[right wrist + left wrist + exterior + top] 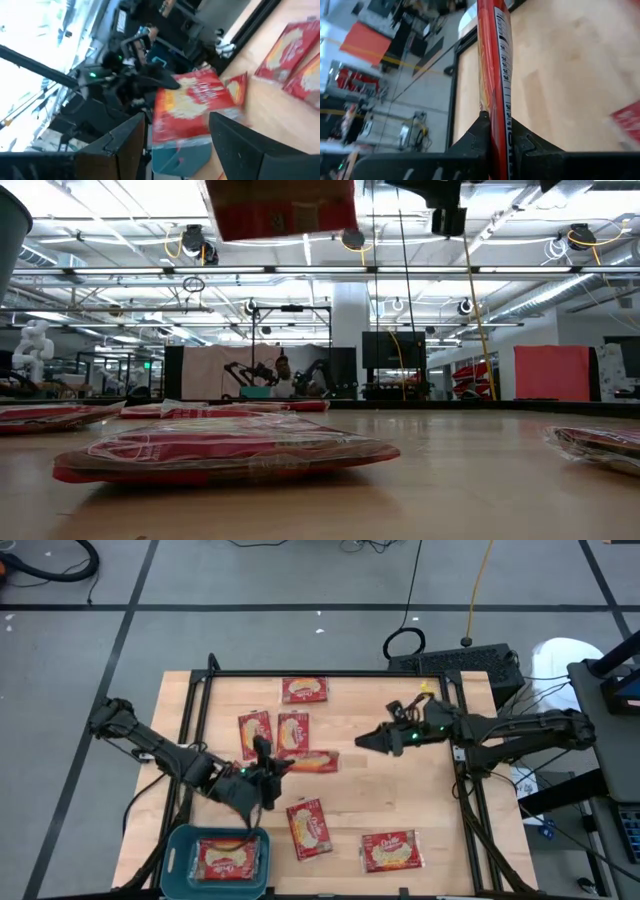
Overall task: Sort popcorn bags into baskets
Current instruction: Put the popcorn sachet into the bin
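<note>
Left wrist view shows the left claw point(497, 137) pinching a popcorn bag point(492, 60) edge-on, a thin grip on the rim only. In the high view it hangs near the teal basket point(180, 840), not clearly over it, w/ one bag point(228, 858) already inside. Risk: bag slips or swings out of that narrow pinch, or gets let go short and lands on the table point(400, 800). Right claw point(362, 740) is spread, empty, mid-table; prob. clear of the left arm, though depth is hard to judge.
</note>
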Controlling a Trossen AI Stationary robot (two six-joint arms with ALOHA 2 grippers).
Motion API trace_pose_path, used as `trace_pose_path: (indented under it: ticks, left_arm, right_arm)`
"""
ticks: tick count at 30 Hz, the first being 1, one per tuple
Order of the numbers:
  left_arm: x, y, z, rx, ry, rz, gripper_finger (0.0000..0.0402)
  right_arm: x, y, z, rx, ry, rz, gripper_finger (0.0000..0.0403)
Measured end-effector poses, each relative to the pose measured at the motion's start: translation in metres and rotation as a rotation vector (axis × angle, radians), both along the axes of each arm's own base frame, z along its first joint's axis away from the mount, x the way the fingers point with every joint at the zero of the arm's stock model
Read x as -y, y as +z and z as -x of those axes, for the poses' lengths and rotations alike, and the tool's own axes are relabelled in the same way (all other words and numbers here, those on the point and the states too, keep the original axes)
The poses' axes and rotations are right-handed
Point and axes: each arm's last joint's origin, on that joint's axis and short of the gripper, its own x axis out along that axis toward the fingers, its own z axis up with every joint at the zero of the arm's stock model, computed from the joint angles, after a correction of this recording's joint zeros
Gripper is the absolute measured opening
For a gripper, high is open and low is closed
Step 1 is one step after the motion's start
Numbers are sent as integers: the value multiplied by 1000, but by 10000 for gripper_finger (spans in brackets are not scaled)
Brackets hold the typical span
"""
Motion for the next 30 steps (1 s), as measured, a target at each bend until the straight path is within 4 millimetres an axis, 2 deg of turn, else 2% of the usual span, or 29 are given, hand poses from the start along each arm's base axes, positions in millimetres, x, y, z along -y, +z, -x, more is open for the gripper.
trace_pose_path:
  ticks: [6,12,16,22,27,30]
  left_arm:
    - [16,0,8,15,-44,37,28]
    - [20,-2,12,1,-55,73,21]
    - [21,-3,12,-8,-69,79,36]
    - [20,5,10,64,-67,148,20]
    - [21,22,1,212,-128,280,26]
    - [24,29,-2,279,-174,323,35]
  right_arm:
    - [-22,-14,-19,-9,83,24,215]
    - [-35,-20,-34,0,90,17,215]
    - [-41,-3,-44,-17,107,85,215]
    - [-38,31,-50,-47,108,236,215]
    - [-27,66,-37,78,51,323,215]
    - [-23,73,-24,80,42,352,215]
